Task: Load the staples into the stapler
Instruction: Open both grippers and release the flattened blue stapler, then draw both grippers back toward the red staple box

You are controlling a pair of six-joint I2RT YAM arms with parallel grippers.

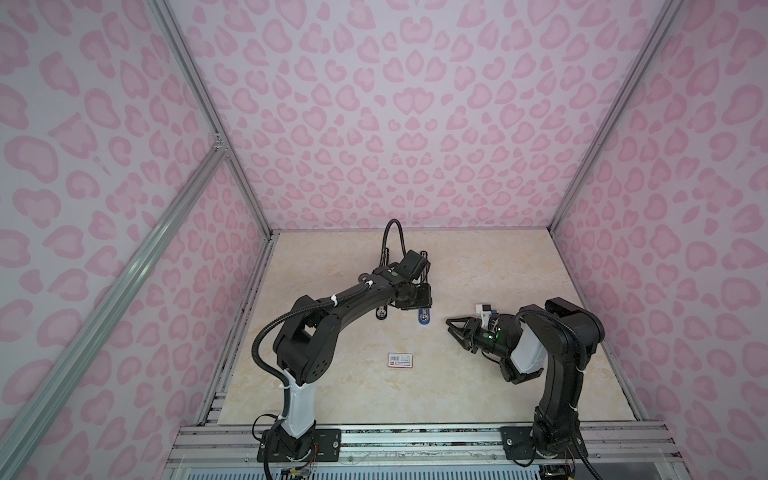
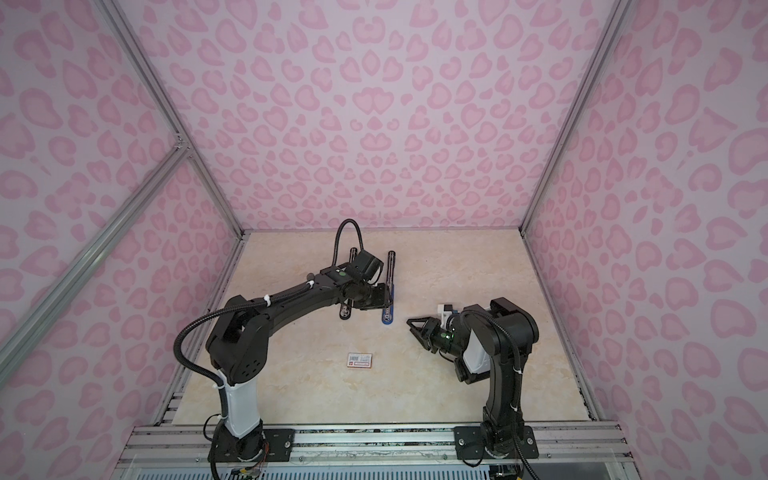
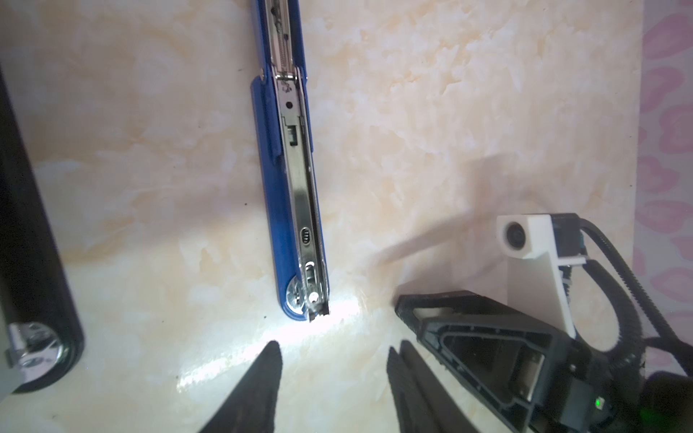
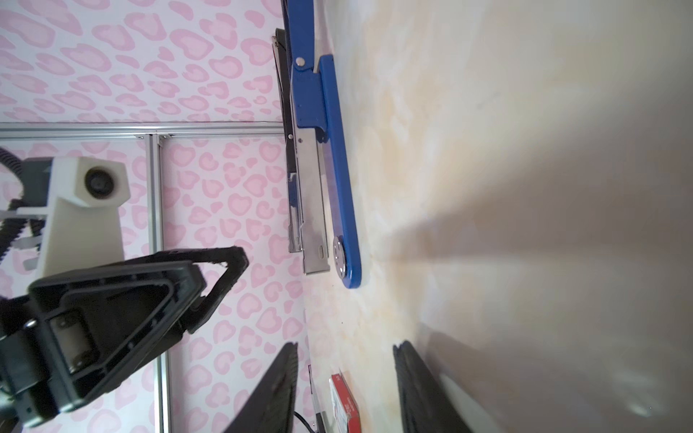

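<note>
Cream worktop [image 1: 498, 374] held the blue stapler [image 3: 296, 210], lying open, just past the left claw [image 3: 333, 346]. Both it and the right claw [image 4: 347, 345] gaped half open, empty. A box of staples showed; fetching a strip probably came next.

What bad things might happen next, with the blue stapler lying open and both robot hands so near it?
1. The left gripper and right gripper hover close together, jaws open and empty, so they might bump.
2. The blue stapler lies loose on the smooth table; a nudge could slide it.
3. The black stapler beside it might get knocked.
</note>
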